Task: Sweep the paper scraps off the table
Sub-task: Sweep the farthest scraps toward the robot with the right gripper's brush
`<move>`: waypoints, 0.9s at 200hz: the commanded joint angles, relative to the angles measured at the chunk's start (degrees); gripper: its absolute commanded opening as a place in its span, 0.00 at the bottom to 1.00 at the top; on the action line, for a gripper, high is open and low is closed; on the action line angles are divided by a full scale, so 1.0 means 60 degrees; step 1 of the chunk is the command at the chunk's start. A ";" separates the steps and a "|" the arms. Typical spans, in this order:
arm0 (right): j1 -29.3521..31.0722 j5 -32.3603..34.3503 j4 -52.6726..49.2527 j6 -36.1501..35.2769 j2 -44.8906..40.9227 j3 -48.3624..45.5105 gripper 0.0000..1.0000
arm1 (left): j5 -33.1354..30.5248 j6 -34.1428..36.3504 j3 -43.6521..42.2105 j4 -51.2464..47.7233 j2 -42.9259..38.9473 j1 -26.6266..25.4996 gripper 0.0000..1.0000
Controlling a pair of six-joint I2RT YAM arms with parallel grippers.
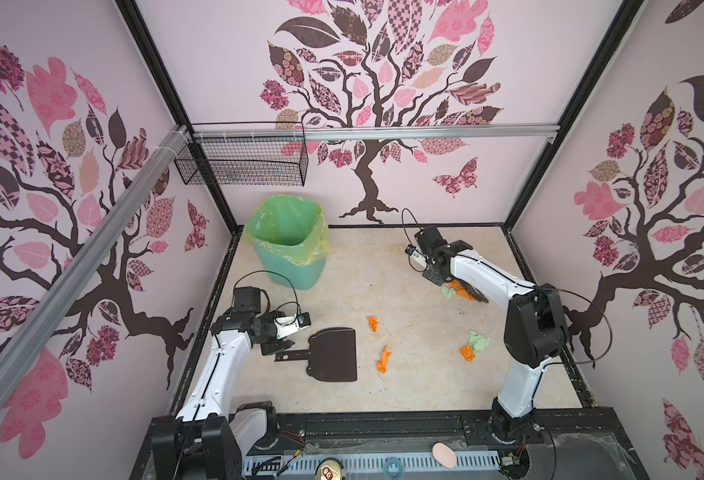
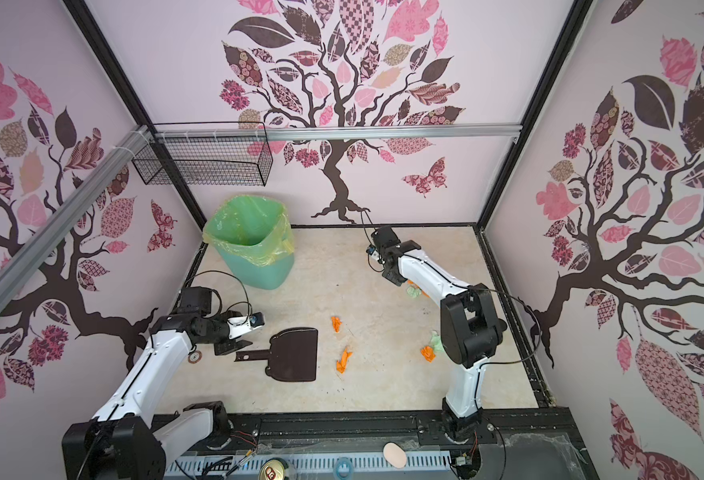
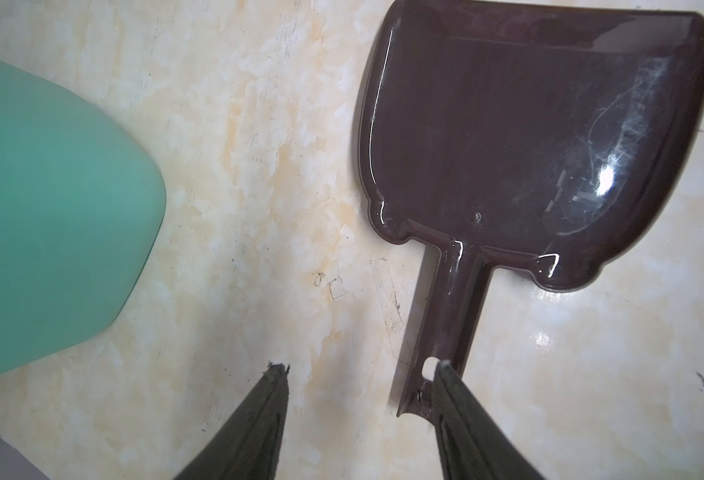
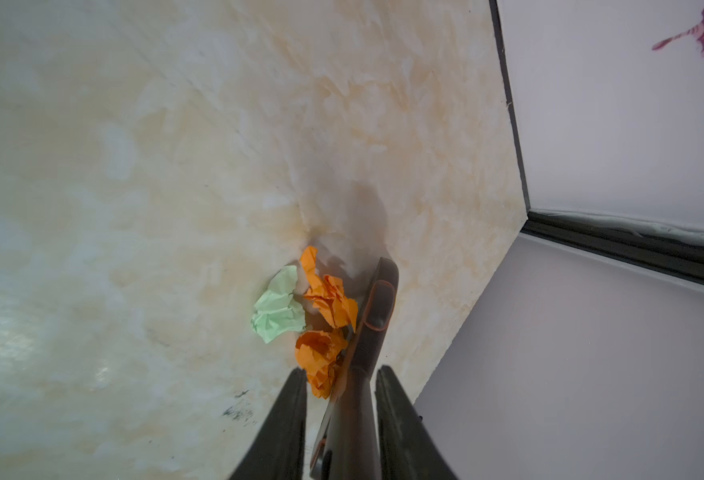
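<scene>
Right hand (image 4: 340, 372) clamped on brush (image 4: 377, 307) beside three scraps (image 4: 329, 299) on desk (image 4: 176, 166), half hidden by arm (image 1: 487, 278) in both top views. Left hand (image 3: 360, 365) apart at dustpan (image 3: 529, 137) handle. Longest scrap (image 1: 383, 360) lies mid-desk, axis near-to-far.

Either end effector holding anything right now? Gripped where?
The right end effector is shut on the brown brush, gripping its near end; the free end lies beside the paper scraps. The left end effector is open at the dustpan handle, holding nothing.

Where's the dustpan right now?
In both top views the dustpan lies flat on the table, left of centre, its handle end by the open left gripper, with the teal bin behind it and an orange scrap to its right.
</scene>
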 commanded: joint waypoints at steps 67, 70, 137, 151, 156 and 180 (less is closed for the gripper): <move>0.3644 -0.0753 -0.1215 0.1204 -0.1872 -0.1315 0.00 | 0.0051 -0.0112 -0.0138 -0.0278 -0.0540 0.0032 0.58; 0.3759 -0.0771 -0.1310 0.1235 -0.1907 -0.1325 0.00 | 0.0043 -0.0102 -0.0140 -0.0282 -0.0544 0.0039 0.58; 0.6238 -0.0278 -0.3581 0.2556 -0.2577 -0.0238 0.00 | 0.0010 -0.0166 -0.0228 -0.0236 -0.0545 0.0032 0.58; 0.6282 0.0327 -0.3787 0.2999 -0.2694 0.0211 0.00 | -0.0114 -0.0113 -0.0229 -0.0172 -0.0502 0.0032 0.58; 0.6261 0.0712 -0.3862 0.3190 -0.2704 0.0368 0.00 | -0.0146 -0.0101 -0.0227 -0.0155 -0.0488 0.0036 0.58; 0.5422 0.2259 -0.4787 0.4746 -0.2267 0.1861 0.00 | -0.0179 -0.0085 -0.0170 -0.0151 -0.0403 0.0034 0.58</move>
